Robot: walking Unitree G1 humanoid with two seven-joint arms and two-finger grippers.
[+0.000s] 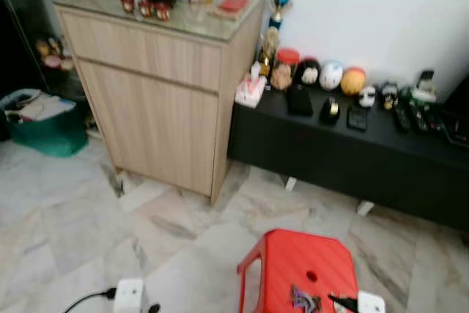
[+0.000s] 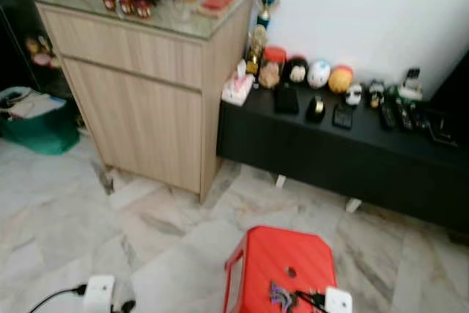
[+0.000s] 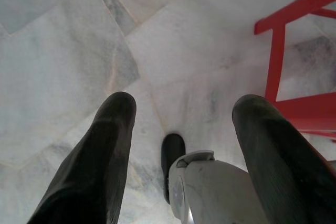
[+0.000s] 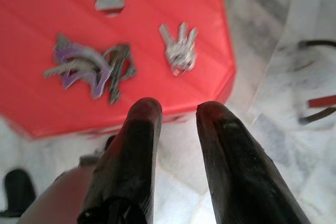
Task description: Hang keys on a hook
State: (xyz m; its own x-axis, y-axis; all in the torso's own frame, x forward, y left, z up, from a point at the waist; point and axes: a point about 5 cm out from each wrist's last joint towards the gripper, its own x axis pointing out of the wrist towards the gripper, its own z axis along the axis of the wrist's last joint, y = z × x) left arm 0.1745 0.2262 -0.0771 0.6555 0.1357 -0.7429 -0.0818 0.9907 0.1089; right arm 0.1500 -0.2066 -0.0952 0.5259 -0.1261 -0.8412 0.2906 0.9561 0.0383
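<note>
Two bunches of keys lie flat on the red stool (image 4: 63,35). The larger bunch (image 4: 89,69) mixes silver and dark keys with a purple tag, fanned out at about seven o'clock from the stool's round hole. The smaller silver bunch (image 4: 178,51) lies at four o'clock from the hole, apart from the first.

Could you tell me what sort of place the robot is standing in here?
Probably a home living room: a marble-tiled floor, a wooden cabinet topped with ornaments, and a low black console lined with figurines and remotes. A red plastic stool holds keys.
</note>
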